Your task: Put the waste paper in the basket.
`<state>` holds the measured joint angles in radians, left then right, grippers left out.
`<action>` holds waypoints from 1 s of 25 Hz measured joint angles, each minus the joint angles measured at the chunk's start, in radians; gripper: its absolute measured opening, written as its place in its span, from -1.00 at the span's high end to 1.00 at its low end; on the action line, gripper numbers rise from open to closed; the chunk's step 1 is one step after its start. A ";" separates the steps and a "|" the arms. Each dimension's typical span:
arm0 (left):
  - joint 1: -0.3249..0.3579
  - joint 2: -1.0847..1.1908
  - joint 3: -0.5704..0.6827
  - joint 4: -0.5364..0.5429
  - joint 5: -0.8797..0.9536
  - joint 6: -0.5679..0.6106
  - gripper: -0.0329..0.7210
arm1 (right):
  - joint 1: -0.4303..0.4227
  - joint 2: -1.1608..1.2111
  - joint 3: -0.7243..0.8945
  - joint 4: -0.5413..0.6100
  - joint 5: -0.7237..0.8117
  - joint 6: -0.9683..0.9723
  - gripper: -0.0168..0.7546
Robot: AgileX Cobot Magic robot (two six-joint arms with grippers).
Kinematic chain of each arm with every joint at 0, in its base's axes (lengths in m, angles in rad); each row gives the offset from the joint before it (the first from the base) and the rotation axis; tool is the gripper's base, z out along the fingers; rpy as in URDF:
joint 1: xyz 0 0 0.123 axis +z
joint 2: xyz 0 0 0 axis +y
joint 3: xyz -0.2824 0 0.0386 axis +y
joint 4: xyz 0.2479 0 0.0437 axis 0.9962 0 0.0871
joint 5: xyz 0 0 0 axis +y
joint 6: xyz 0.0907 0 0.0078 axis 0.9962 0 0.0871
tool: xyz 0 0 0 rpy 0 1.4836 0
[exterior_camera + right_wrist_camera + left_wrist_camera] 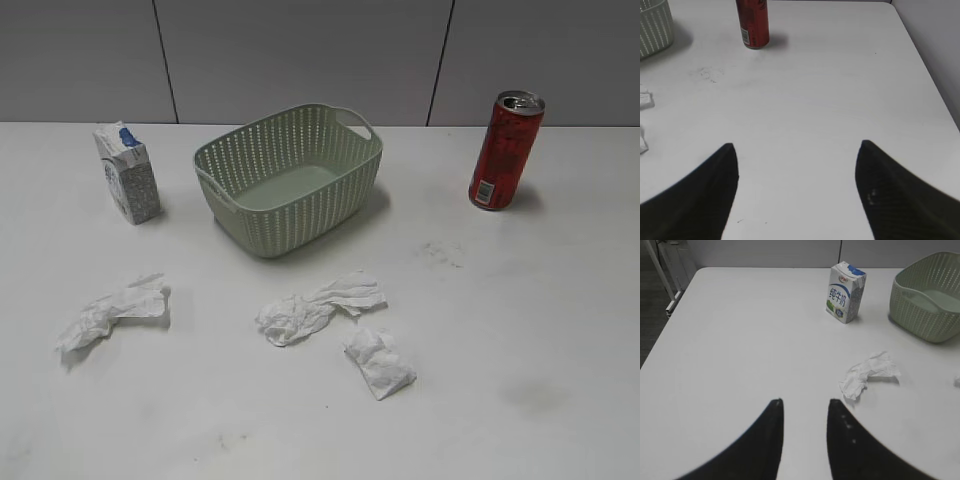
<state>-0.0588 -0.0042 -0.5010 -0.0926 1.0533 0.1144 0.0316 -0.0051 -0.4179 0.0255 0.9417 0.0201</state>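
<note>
Three crumpled white paper wads lie on the white table in the exterior view: one at the left (112, 312), one in the middle (315, 306), one just right of it (379, 362). The sage-green basket (262, 226) stands empty behind them. Neither gripper shows in the exterior view. In the left wrist view my left gripper (805, 401) is open and empty over bare table, with the left wad (867, 375) ahead to its right and the basket (925, 315) at the far right. My right gripper (797, 145) is wide open and empty; bits of paper (644, 100) show at the left edge.
A white-and-blue milk carton (127, 172) stands left of the basket, also in the left wrist view (845, 291). A red can (506, 150) stands at the right rear, also in the right wrist view (753, 22). The table's right edge (930, 85) is near the right gripper.
</note>
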 joint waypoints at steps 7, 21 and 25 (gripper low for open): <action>0.000 0.000 0.000 0.000 0.000 0.000 0.29 | 0.000 0.000 0.000 0.000 0.000 0.000 -0.48; 0.000 0.000 0.000 0.000 0.000 0.000 0.29 | 0.000 0.059 -0.025 0.051 -0.208 -0.104 -0.48; 0.000 0.000 0.000 0.000 0.000 0.000 0.28 | 0.000 0.200 -0.030 0.174 -0.404 -0.222 -0.48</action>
<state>-0.0588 -0.0042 -0.5010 -0.0926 1.0533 0.1144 0.0316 0.1945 -0.4481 0.1997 0.5374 -0.2022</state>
